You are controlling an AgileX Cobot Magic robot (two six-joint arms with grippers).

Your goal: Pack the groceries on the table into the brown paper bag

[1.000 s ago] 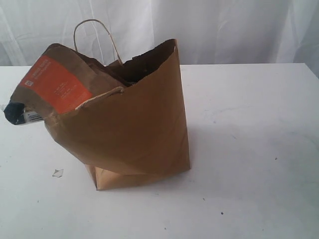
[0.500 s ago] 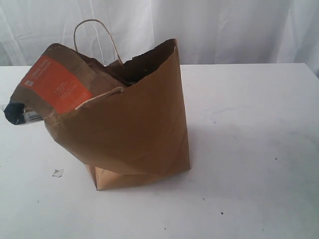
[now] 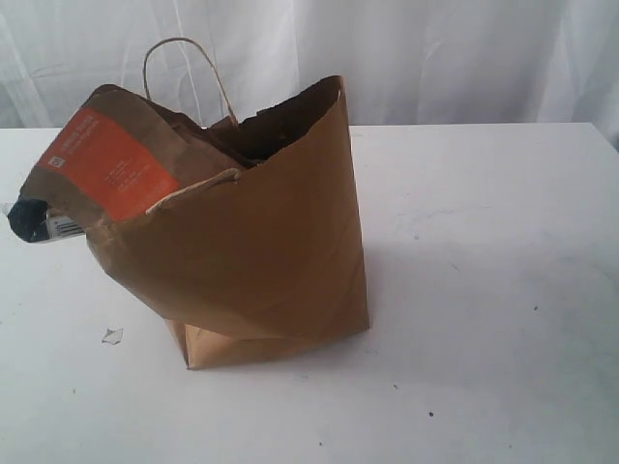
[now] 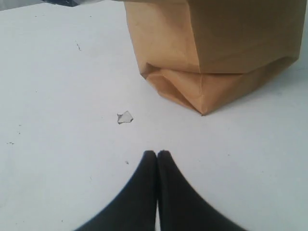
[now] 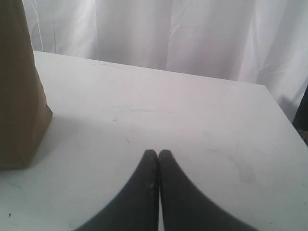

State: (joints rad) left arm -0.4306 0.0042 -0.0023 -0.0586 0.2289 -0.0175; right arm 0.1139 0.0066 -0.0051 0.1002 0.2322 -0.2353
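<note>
- Left gripper [image 4: 157, 154] is closed, its two dark fingers pressed tip to tip with nothing between them. It hovers over bare table [image 4: 57, 72], near the foot of the brown paper bag [image 4: 216, 48] but apart from it.
- Right gripper [image 5: 158, 153] is closed and empty too, fingertips touching. It sits over the table well apart from the bag, which I see only as a brown edge at the side of the right wrist view.
- From the exterior view, the bag stands on the table left of the middle. Its mouth is open, its body is creased, and it buckles just above the base.
- The small kraft pouch with orange label [image 3: 106, 174] sits in the bag's mouth and leans out over the left rim.
- A dark blue end with a white printed strip [image 3: 34, 220] pokes out beneath the pouch. I cannot tell which grocery it is.
- One twisted paper handle [image 3: 184, 58] loops up behind the pouch.
- A small pale scrap [image 3: 112, 335] lies on the table just left of the bag's base.
- I see no other groceries on the tabletop.
</note>
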